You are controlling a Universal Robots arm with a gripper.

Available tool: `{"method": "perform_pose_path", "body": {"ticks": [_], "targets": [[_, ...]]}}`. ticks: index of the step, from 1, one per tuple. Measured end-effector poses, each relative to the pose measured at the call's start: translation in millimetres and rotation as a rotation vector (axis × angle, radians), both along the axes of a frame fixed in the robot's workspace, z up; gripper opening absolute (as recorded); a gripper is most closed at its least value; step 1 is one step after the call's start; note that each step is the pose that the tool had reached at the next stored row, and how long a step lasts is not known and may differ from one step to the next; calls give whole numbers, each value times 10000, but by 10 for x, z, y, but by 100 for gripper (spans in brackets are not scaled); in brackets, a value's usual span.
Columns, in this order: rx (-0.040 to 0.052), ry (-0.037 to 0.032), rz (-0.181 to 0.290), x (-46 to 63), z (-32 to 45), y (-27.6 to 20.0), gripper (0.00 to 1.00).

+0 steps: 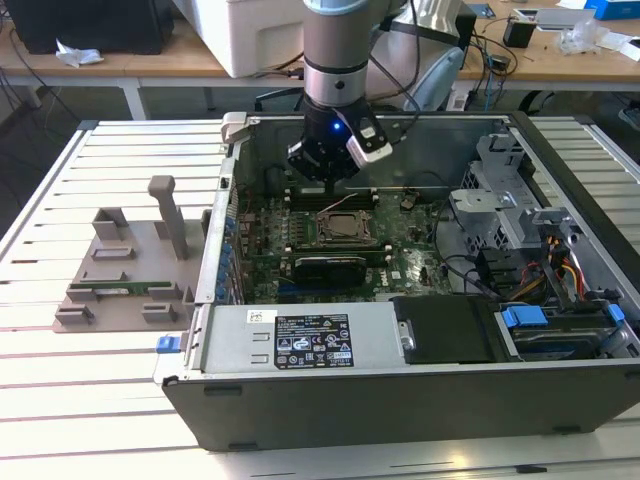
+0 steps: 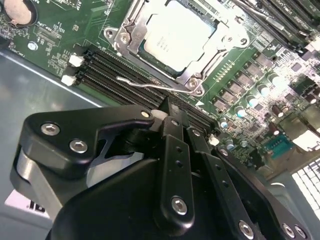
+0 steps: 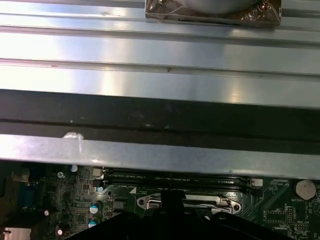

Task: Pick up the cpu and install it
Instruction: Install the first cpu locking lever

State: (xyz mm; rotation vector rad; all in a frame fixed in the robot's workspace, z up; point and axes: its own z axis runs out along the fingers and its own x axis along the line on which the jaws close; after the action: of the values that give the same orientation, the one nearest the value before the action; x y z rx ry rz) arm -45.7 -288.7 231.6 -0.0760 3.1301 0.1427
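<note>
Cpu (image 2: pixel 172 35) seated in motherboard (image 2: pixel 260 65) socket

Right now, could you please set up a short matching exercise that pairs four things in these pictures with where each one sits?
Things:
1. cpu
2. tool
3. grey holder tray
4. blue latch

Places:
A. on the slatted table, outside the case, at the exterior view's left
B. seated in the socket frame on the green motherboard
C. over the drive bay, toward the exterior view's right
D. hanging inside the open case, over the memory slots just behind the socket

Pairs: 1-B, 2-D, 3-A, 4-C
</note>
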Motion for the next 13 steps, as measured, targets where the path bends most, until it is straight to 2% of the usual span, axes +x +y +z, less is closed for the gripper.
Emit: {"method": "perform_pose_path", "body": {"ticks": [5, 11, 13], "targets": [[0, 23, 0, 47, -82, 2, 11], [-2, 94, 1, 233, -164, 14, 11], [-4, 106, 1, 263, -185, 15, 11]]}}
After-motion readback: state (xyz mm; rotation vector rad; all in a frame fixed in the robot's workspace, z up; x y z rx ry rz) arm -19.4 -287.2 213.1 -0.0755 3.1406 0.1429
